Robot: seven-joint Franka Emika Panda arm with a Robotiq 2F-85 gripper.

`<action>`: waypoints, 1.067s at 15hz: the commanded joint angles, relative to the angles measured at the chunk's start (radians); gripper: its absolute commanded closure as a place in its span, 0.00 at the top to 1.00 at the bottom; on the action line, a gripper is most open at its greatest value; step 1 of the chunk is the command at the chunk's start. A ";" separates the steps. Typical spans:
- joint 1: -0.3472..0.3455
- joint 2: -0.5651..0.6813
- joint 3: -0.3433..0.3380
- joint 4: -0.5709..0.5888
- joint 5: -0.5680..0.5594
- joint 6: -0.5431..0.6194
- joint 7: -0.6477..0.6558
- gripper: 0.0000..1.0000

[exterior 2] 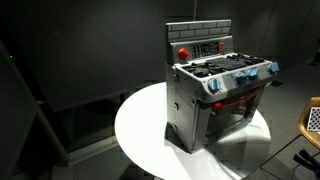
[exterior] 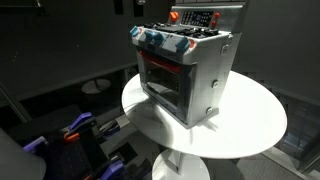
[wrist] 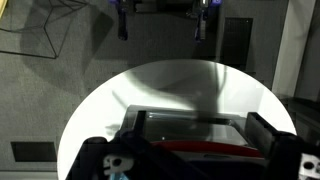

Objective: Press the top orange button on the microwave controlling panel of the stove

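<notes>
The silver toy stove (exterior: 188, 70) with blue knobs (exterior: 160, 42) stands on a round white table (exterior: 250, 125); it shows in both exterior views (exterior 2: 215, 95). The upright microwave controlling panel (exterior: 205, 17) rises at its back, with a dark display and small red-orange buttons (exterior 2: 183, 52). In the wrist view my gripper's dark fingers and the stove's reddish front (wrist: 195, 140) fill the bottom. My gripper (wrist: 162, 20) is open and empty; its two fingers sit wide apart at the bottom edge, near the stove. A dark shape at the top edge of an exterior view (exterior: 133, 8) seems to be the gripper, above the knobs.
The table (exterior 2: 140, 130) stands on a white pedestal (exterior: 180, 165). Blue and black gear (exterior: 70, 135) lies low beside the table. A yellowish object (exterior 2: 312, 120) is at the frame edge. The surroundings are dark walls.
</notes>
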 commanded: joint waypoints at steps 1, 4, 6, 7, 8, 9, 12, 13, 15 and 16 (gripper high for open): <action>0.004 0.000 -0.004 0.002 -0.002 -0.002 0.002 1.00; 0.004 0.000 -0.004 0.002 -0.002 -0.002 0.002 1.00; 0.004 0.000 -0.004 0.002 -0.002 -0.002 0.002 1.00; 0.004 0.000 -0.004 0.002 -0.002 -0.002 0.002 1.00; 0.004 0.000 -0.004 0.002 -0.002 -0.002 0.002 1.00; 0.005 0.004 -0.003 0.009 -0.003 0.000 0.001 1.00; 0.004 0.023 0.003 0.046 -0.011 0.017 0.005 1.00; 0.003 0.030 0.005 0.061 -0.014 0.030 0.006 1.00; 0.001 0.045 0.009 0.090 -0.021 0.059 0.009 1.00; -0.001 0.059 0.010 0.108 -0.026 0.075 0.009 1.00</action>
